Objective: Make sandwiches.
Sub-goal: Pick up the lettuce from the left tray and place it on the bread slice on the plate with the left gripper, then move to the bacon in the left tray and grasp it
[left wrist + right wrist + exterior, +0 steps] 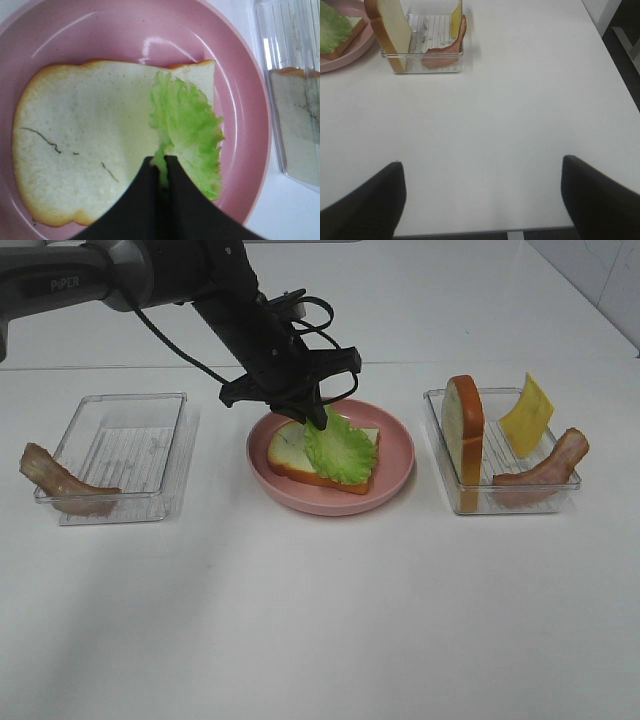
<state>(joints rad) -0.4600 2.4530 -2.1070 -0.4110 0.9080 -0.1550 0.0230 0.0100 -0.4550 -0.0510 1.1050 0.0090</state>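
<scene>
White tabletop (300,640), sandwich (310,476) half built

Pink round plate (395,455) sits mid-table, holding a white toy bread slice (288,450) with orange-brown crust. Ruffled green lettuce leaf (342,450) rests on that slice, pinched by the black left gripper (164,165). Right gripper (481,162) gapes wide, holding nothing.

The gripper (164,159) pinches the lettuce (190,130) by its edge, jaws together. The lettuce lies on a bread slice (85,145) flat in the plate (125,35). With the gripper at six o'clock, a tray (295,60) holding a second slice (295,135) sits beside the plate at three o'clock.
</scene>
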